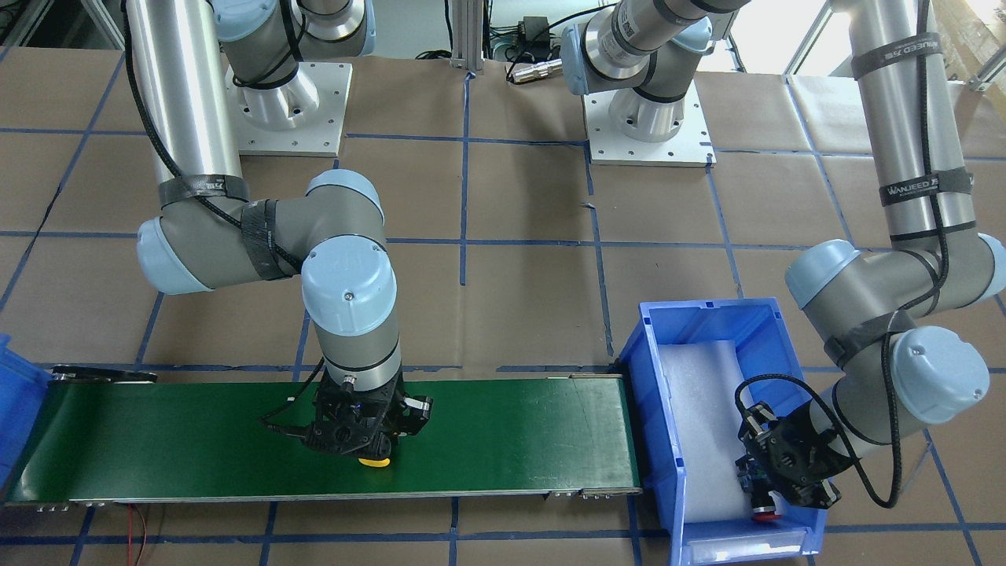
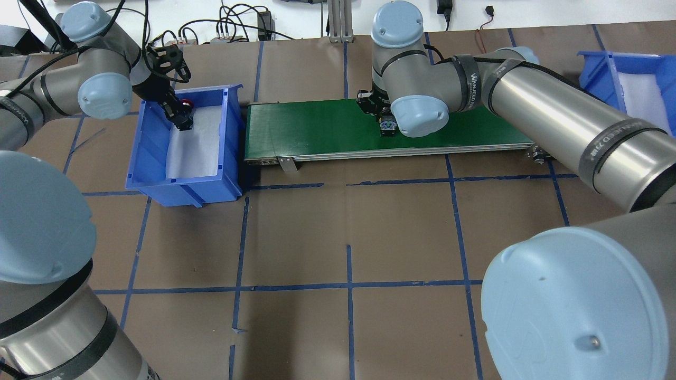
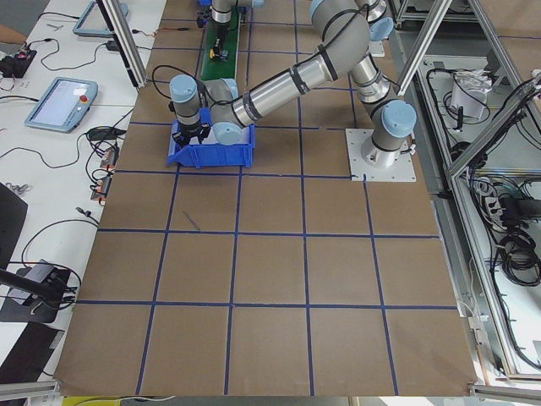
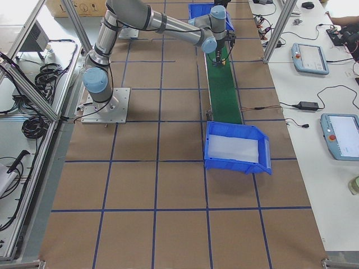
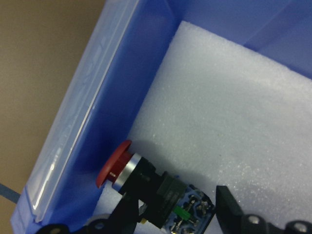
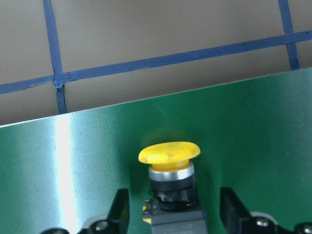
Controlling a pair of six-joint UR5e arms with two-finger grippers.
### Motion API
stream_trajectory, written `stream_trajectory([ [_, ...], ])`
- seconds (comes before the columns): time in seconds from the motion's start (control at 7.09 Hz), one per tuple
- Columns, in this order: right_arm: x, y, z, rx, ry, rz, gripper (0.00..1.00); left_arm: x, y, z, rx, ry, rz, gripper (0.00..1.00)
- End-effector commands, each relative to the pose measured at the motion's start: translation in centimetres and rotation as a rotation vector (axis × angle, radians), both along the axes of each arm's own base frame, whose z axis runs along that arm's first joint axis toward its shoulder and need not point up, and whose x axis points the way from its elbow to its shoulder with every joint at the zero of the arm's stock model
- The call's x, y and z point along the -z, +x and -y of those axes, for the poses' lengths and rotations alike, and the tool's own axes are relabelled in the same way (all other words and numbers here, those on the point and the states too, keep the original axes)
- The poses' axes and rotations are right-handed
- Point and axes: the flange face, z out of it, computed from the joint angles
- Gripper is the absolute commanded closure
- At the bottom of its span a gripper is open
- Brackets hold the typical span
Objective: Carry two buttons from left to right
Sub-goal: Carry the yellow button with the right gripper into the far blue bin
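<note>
- Left gripper (image 5: pixel 176 197): fingers (image 5: pixel 229 209) spread wide, straddling the dark body of the red button (image 5: pixel 151 187). Not clamped, with a sliver of foam (image 5: pixel 234 112) showing beside one finger. Contact on the other side impossible to tell.
- Lying on its side on that foam, cap toward the wall farthest from the robot in the bin (image 1: pixel 652 409) butted against the belt (image 1: pixel 511 432) at its end on the robot's left. Probably lined up for a grip across the body and a lift onto the belt.
- Right gripper (image 6: pixel 174 195): fingers (image 6: pixel 119 209) likewise wide, with gaps on both sides of the yellow button (image 6: pixel 170 170).
- Lying about mid-belt, cap toward the belt's edge away from the robot, body squarely between the fingers. Likely set there for carrying on to the second bin (image 2: pixel 597 79) past the belt's other end.
</note>
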Motion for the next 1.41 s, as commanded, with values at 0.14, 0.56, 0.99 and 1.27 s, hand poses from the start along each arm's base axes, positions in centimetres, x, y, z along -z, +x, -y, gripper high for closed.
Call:
stream_trajectory([
  [0.14, -2.7, -2.5, 0.9, -0.092, -0.013, -0.025, 0.93, -3.5, -0.5, -0.5, 0.005, -0.039, 0.010, 0.57],
  [0.56, -8.5, -14.5, 2.4, -0.159, 0.052, -0.064, 0.93, -6.3, -1.0, -1.5, 0.008, -0.053, 0.013, 0.53],
  [0.99, -11.8, -30.5, 0.9, -0.199, 0.144, -0.081, 0.93, -3.9, 0.2, -1.2, -0.002, -0.008, 0.068, 0.00],
  [1.27, -12.2, -40.4, -0.7, -0.134, 0.163, -0.074, 0.93, -2.1, 0.3, -0.8, -0.001, 0.007, 0.061, 0.00],
])
